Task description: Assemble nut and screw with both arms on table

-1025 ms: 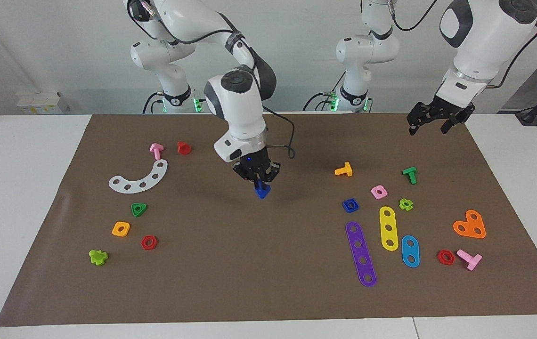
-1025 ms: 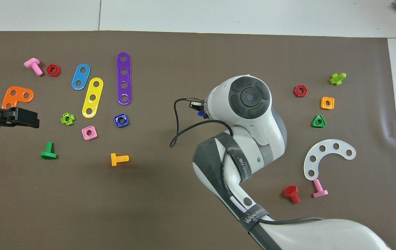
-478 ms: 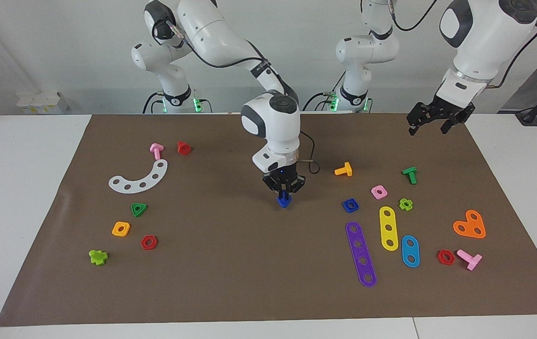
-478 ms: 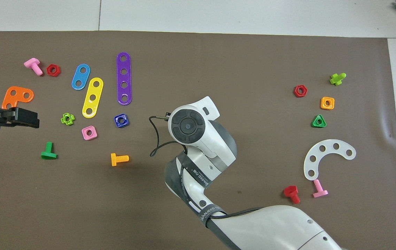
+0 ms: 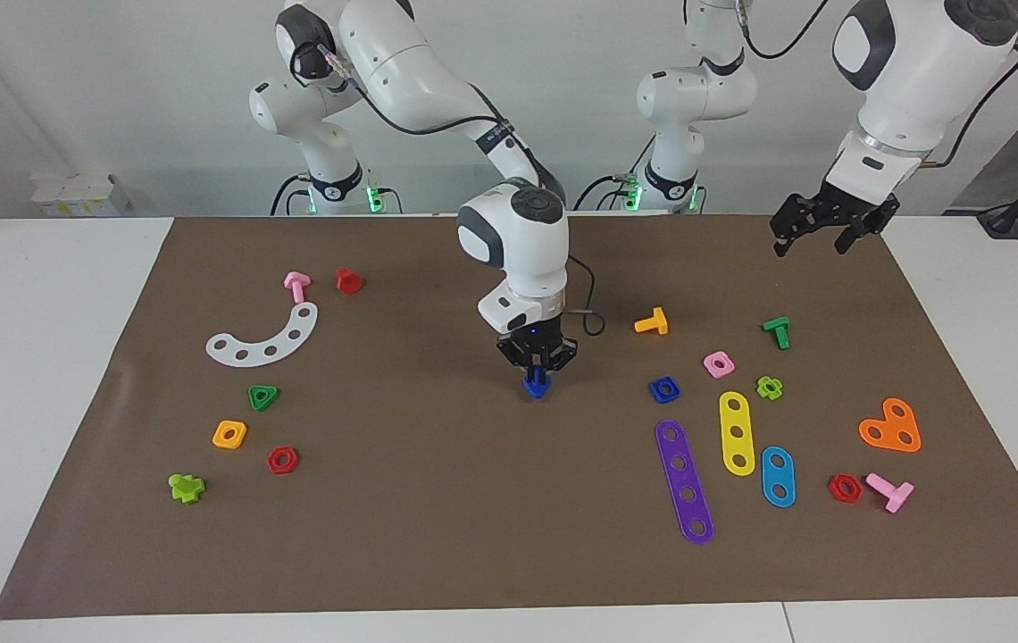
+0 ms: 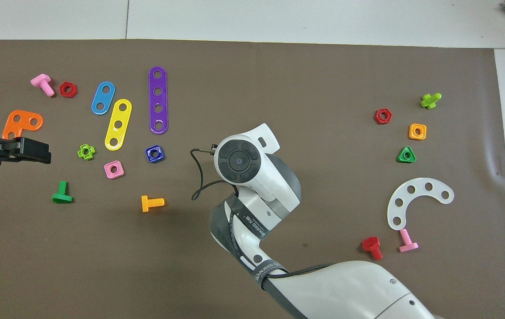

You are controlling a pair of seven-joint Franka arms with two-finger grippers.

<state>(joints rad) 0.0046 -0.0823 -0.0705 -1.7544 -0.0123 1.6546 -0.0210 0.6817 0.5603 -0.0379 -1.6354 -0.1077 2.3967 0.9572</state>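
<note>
- Right gripper (image 5: pixel 538 364) stood low over the middle of the brown mat (image 5: pixel 438 536), pointing down at a slight tilt, with the blue screw (image 5: pixel 537 384) at its fingertips.
- Screw sat head-down on or just above the mat; contact with the mat could not be told from the facing view. The overhead view hid it under the right arm's wrist.
- Fingers sat narrow about the screw's shaft; whether they gripped it firmly or had slackened, I could not tell.
- Judgement: the step in hand looked like setting the screw upright at mid-table, shaft up, so the nut could be brought onto it.
- To do it well: seat the triangular head flat before letting go, part the fingers evenly, then lift straight up so the shaft is not tipped.
- Blue nut (image 5: pixel 664 389) lay flat on the mat, well apart from the right gripper, toward the left arm's end, just beside the purple strip (image 5: pixel 684 481) and near the pink nut (image 5: pixel 718 363).
- Left gripper (image 5: pixel 817 229) waited wide and empty, raised over the mat's edge at its own end.
</note>
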